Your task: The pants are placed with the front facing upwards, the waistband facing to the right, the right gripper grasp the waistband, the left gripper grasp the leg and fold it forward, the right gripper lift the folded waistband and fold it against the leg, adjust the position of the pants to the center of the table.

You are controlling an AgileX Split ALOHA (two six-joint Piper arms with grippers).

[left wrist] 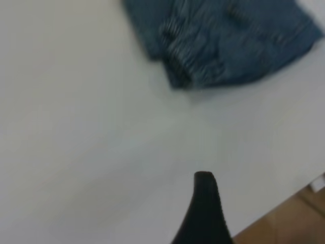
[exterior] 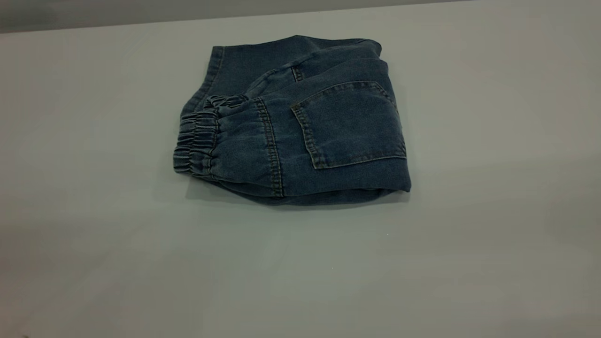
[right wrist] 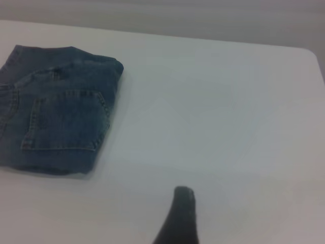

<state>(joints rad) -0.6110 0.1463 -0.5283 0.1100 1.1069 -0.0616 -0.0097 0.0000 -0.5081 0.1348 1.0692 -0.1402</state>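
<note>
The pants point(exterior: 291, 122) lie folded into a compact blue denim bundle a little behind the middle of the table point(exterior: 469, 263). A patch pocket point(exterior: 350, 124) faces up. The gathered waistband point(exterior: 195, 141) sits at the bundle's left end. Neither gripper shows in the exterior view. In the left wrist view, one black tip of the left gripper point(left wrist: 204, 208) hangs over bare table near its edge, well away from the pants point(left wrist: 223, 35) and waistband point(left wrist: 185, 58). In the right wrist view, one black tip of the right gripper point(right wrist: 179, 218) hangs over bare table, apart from the pants point(right wrist: 56, 117).
The table's far edge point(exterior: 141, 21) runs behind the pants. A wooden floor point(left wrist: 289, 218) shows past the table edge in the left wrist view. The table's rounded corner point(right wrist: 310, 53) appears in the right wrist view.
</note>
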